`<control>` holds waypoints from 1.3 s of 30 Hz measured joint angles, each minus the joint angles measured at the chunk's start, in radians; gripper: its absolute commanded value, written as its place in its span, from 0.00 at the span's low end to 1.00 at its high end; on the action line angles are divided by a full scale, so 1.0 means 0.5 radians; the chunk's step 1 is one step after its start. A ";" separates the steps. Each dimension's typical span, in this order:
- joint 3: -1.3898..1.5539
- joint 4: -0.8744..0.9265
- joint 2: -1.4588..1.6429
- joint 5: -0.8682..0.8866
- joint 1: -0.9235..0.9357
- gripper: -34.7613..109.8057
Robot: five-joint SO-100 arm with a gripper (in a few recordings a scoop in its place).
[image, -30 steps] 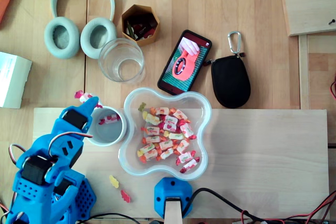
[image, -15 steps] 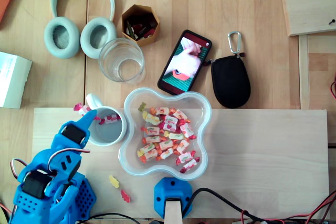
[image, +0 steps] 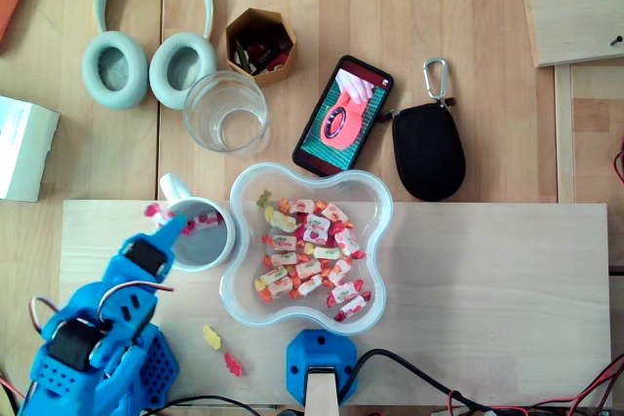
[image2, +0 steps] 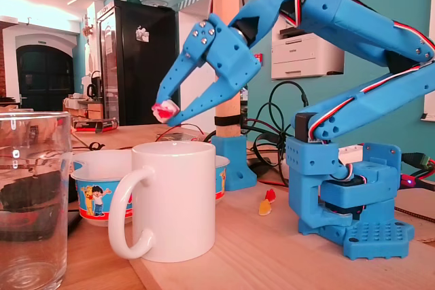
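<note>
Candy (image2: 163, 110), pink-wrapped, was found pinched between the fingertips of the gripper (image2: 165, 114), jaws clenched on it, held in the air above the mug (image2: 180, 202). In the overhead view the gripper (image: 175, 226) stood over the mug's left rim (image: 168, 241), close to the handle (image: 172, 187), not over the middle of the mouth. One sweet (image: 205, 222) already lay inside the mug.

Assessment: a release from that spot would risk striking the rim or handle and falling outside. Good practice would call for the tips to sit further right in the overhead view, over the open mouth, and low enough that the candy would not bounce out. The jaws should part only a little.

Clearances: the bowl (image: 388, 226) touched or nearly touched the mug's right side, so room on that side was tight. The glass (image: 225, 111) stood near, behind the mug, off the board (image: 487, 280). The board's left edge lay just beside the arm. Two loose sweets (image: 212, 338) lay near the base. Height above the mug was open.
</note>
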 measured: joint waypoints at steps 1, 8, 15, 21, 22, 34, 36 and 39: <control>0.015 0.000 0.003 0.018 0.055 0.22; 0.071 0.003 -0.003 0.034 0.242 0.22; 0.071 0.003 -0.018 0.037 0.242 0.22; 0.071 0.003 0.000 0.037 0.242 0.23; 0.071 0.003 0.003 0.037 0.242 0.23; 0.071 0.003 0.003 0.037 0.092 0.23; 0.071 0.003 0.003 0.037 0.071 0.23; 0.071 0.003 0.003 0.052 0.031 0.23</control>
